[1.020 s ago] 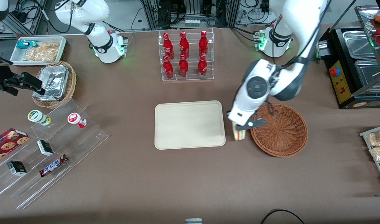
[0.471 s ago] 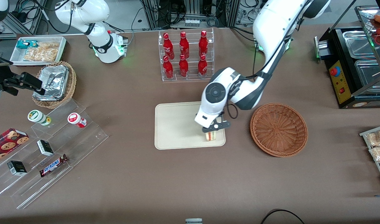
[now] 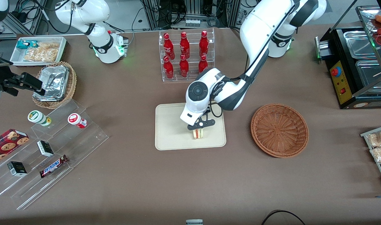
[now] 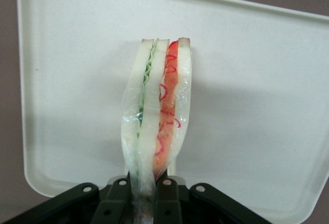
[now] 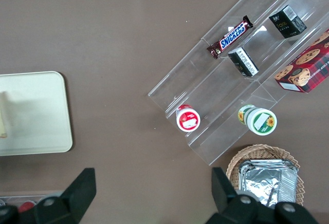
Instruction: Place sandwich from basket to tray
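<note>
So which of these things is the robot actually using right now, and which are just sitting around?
In use:
- sandwich, held shut in the gripper just above the tray
- tray
- basket, now without the sandwich

Just lying about:
- red bottles in their clear rack
- Snickers bar
- cookie box
- foil containers

A second ago my gripper (image 3: 198, 131) holds the sandwich (image 3: 198, 133) between the tray (image 3: 170, 137) and the basket (image 3: 279, 129), just beside the basket's rim. Half a second ago I am over the tray's side nearest the basket. Now I am farther in over the tray, toward the parked arm's end, fingers (image 4: 167, 203) still clamped on the sandwich.
</note>
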{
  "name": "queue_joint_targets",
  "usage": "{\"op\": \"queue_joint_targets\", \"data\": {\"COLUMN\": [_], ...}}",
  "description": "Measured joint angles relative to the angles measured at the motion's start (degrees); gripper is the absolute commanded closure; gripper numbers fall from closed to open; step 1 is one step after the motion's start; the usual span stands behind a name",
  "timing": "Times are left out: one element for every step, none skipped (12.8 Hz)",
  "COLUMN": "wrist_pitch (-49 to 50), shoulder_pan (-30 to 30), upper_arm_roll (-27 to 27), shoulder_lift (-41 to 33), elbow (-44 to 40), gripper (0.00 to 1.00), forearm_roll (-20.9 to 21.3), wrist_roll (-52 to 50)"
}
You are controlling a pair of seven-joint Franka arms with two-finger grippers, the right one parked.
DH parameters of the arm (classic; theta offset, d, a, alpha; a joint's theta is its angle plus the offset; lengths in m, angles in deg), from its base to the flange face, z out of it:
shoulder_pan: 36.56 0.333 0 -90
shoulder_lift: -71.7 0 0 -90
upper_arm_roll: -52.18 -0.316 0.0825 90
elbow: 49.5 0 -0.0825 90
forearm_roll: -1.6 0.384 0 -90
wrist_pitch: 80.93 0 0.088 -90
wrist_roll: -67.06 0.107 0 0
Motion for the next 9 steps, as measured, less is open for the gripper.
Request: {"op": "queue_joint_targets", "data": {"wrist_pitch": [-0.65,-1.28,-1.95,-2.37,-2.55,-2.62,-2.63,-2.63,-2.62], "shoulder_pan": [-0.05,-0.09,-0.12,-0.12,-0.11,-0.11,-0.11,-0.11,-0.11], "upper_arm_roll": [0.42,0.71,0.85,0.88,0.88,0.88,0.88,0.88,0.88], "shoulder_lift": [0.76,1.41,1.88,2.18,2.32,2.38,2.38,2.38,2.36], "elbow": [-0.53,-0.93,-1.19,-1.28,-1.32,-1.38,-1.52,-1.77,-2.11], "gripper": [0.97,0.95,0.84,0.43,0.0,0.0,0.0,0.0,0.0], "forearm_roll": [0.0,0.0,0.0,0.0,0.0,0.0,-0.05,-0.19,-0.3], "wrist_roll": [-0.16,-0.5,-0.77,-0.88,-0.9,-0.91,-0.95,-1.01,-1.07]}}
